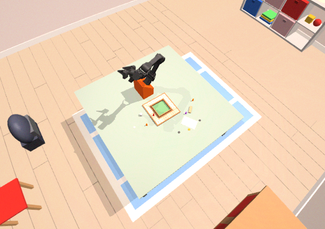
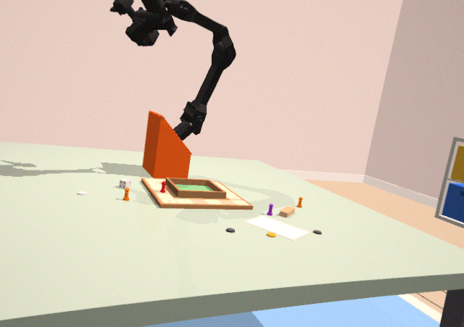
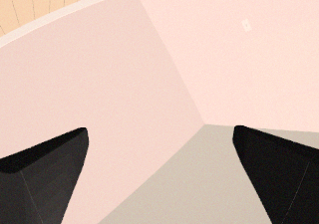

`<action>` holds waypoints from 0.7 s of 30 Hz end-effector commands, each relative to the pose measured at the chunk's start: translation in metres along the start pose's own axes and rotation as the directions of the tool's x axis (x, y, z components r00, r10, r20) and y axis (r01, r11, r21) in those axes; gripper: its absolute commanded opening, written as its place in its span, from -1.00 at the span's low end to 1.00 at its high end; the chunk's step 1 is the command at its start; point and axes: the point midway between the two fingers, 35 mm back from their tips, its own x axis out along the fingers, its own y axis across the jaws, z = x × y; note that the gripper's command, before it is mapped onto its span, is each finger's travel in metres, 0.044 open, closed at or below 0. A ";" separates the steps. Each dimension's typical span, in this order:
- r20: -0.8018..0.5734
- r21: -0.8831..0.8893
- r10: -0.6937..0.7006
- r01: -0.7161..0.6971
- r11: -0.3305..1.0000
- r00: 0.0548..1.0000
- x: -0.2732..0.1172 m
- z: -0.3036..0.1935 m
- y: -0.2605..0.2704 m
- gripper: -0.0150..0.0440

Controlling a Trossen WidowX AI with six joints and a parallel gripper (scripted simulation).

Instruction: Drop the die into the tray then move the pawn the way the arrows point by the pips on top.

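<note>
The white die (image 1: 140, 114) (image 2: 125, 183) rests on the table just off the board's left side; its top pips are too small to read. The board (image 1: 148, 110) (image 2: 206, 206) lies in front of the orange block, with the wooden-walled, green-floored dice tray (image 1: 161, 107) (image 2: 195, 188) at its centre. The tray is empty. The red pawn (image 1: 153, 115) (image 2: 163, 187) stands upright on the board's left strip of squares. The arrows are not clearly legible. My gripper (image 3: 162, 135) is open and empty, raised high and far from the die, pawn and board.
An orange block (image 1: 143, 90) (image 2: 164, 154) stands behind the board. Orange pawns (image 1: 146, 124) (image 2: 126, 194) stand left and right of it. A purple pawn (image 1: 186, 112) (image 2: 270, 209), tan block (image 1: 190, 109) (image 2: 287, 211), white card (image 1: 189, 122) (image 2: 277, 227) and several flat discs lie around the right side.
</note>
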 end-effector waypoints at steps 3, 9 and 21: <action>0.076 -0.027 -0.019 0.021 0.999 0.997 -0.002 0.026 -0.005 0.60; 0.364 -0.119 -0.041 0.090 0.989 0.930 -0.016 0.126 -0.012 0.44; 0.804 -0.285 0.144 0.162 0.945 0.577 -0.075 0.305 0.036 0.44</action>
